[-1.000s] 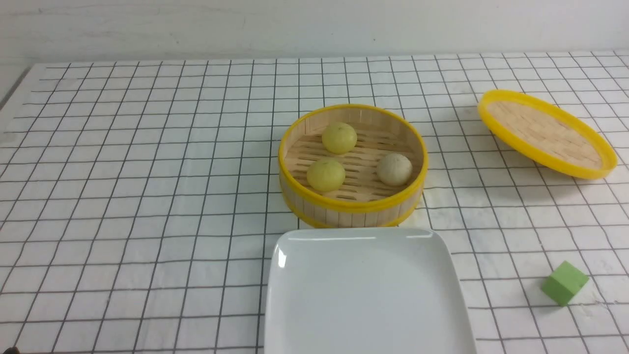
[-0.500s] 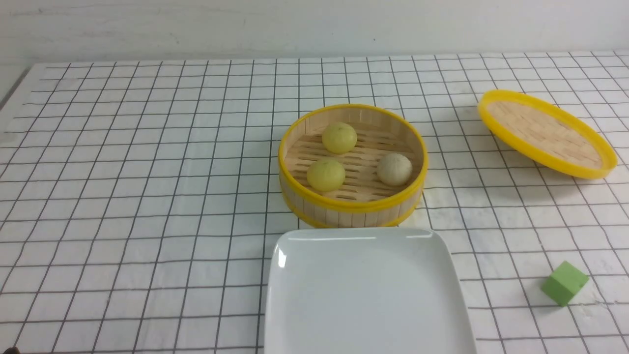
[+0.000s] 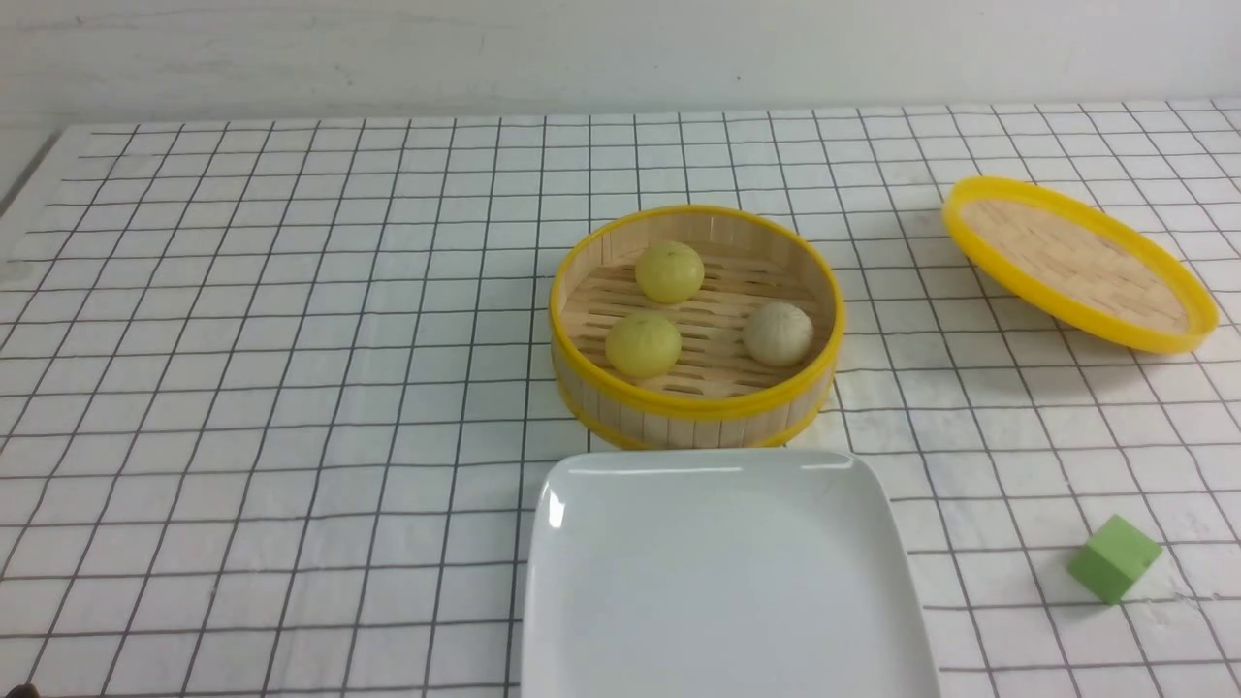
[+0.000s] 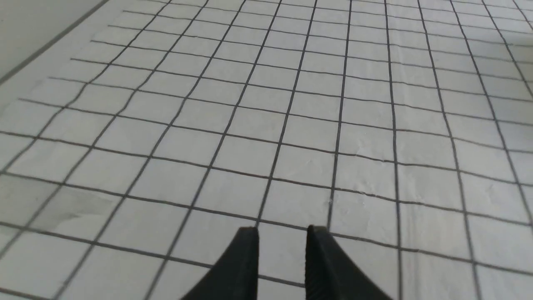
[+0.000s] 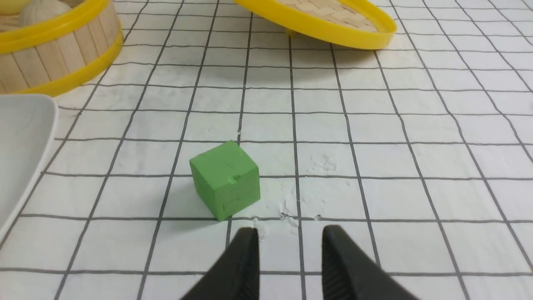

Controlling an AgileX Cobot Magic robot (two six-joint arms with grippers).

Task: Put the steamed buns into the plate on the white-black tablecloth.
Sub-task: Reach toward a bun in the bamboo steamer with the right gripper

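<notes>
Three steamed buns lie in a yellow-rimmed bamboo steamer basket (image 3: 620, 412): two pale yellow buns (image 3: 669, 271) (image 3: 643, 345) and a beige-grey bun (image 3: 778, 333). The white square plate (image 3: 722, 582) lies just in front of the basket on the white-black tablecloth (image 3: 291, 339). Neither arm shows in the front view. My left gripper (image 4: 282, 233) hangs open over bare cloth with nothing between its fingers. My right gripper (image 5: 290, 233) is open and empty, just short of a green cube (image 5: 225, 179); the plate's edge (image 5: 25, 146) and the basket (image 5: 54, 46) show in that view.
The yellow-rimmed bamboo lid (image 3: 1078, 262) rests tilted at the back right. The green cube (image 3: 1113, 557) sits right of the plate near the front. The cloth's left edge runs along the table's far left side.
</notes>
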